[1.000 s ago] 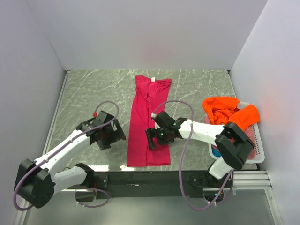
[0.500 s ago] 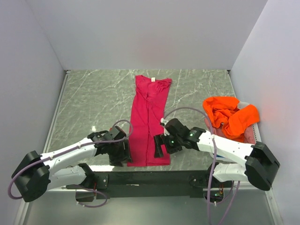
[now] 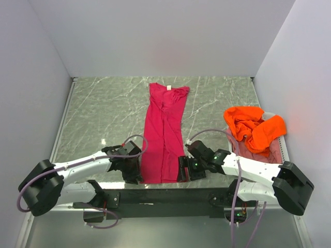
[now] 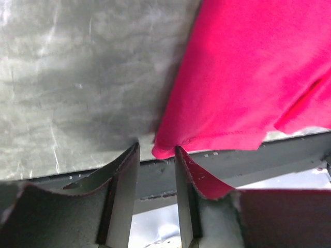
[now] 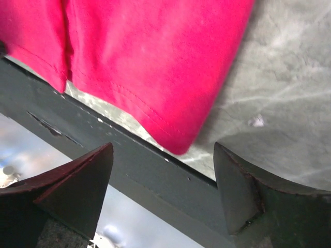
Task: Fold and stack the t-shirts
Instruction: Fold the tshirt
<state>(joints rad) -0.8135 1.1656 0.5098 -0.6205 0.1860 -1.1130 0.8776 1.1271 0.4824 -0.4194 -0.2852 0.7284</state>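
So the long crimson-magenta t-shirt (image 3: 164, 129), folded lengthwise into a narrow strip, lies flat down the middle of the grey-green marbled table (image 3: 103, 108), collar at the far end and hem right at the near edge. Both arms are down low at that hem. The left gripper (image 3: 135, 173) is at the left corner: in its wrist view the gripper (image 4: 155, 155) has its fingers (image 4: 124, 181) only a little apart, and the shirt (image 4: 248, 77) corner sits right at the mouth of that gap, not pinched as far as I can see. The right gripper (image 3: 183, 169) is at the other corner, and its own camera shows the gripper (image 5: 163, 151) spread wide, with the rounded corner of the shirt (image 5: 145, 51) between the tips and the black rail (image 5: 129, 165) along the table edge below. Over on the right, a bright orange t-shirt (image 3: 251, 126) is crumpled over the white plastic basket (image 3: 285, 153), well apart from the red one.
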